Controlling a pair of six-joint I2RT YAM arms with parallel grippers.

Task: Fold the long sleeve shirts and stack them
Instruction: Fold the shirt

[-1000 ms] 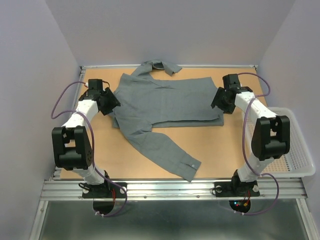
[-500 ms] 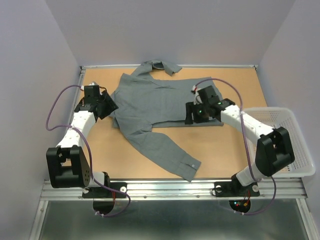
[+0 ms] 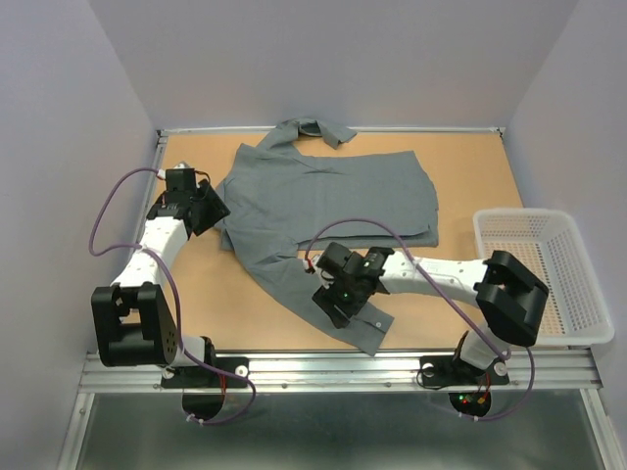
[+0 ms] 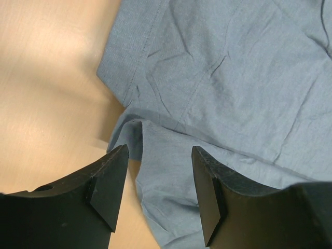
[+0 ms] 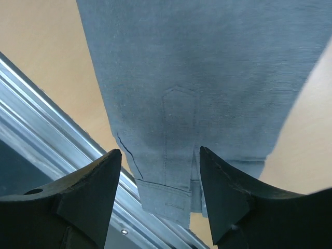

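Observation:
One grey long sleeve shirt (image 3: 333, 196) lies flat on the table, collar (image 3: 315, 129) toward the left, one sleeve (image 3: 323, 289) running out to the front edge. My left gripper (image 3: 217, 208) stands open at the shirt's left side; in the left wrist view the gripper (image 4: 159, 155) hovers over the seam where sleeve meets body (image 4: 171, 171). My right gripper (image 3: 338, 299) is open over the sleeve near its end; in the right wrist view the gripper (image 5: 160, 155) straddles the sleeve's cuff (image 5: 168, 194) without holding it.
A white mesh basket (image 3: 549, 284) sits at the table's right edge. The metal rail (image 3: 333, 367) runs along the front, just beyond the cuff. Bare tabletop (image 3: 470, 176) lies right of the shirt.
My right arm has swung from the shirt's right edge across to the front, over the sleeve's cuff. The left gripper has stayed by the shirt's left side.

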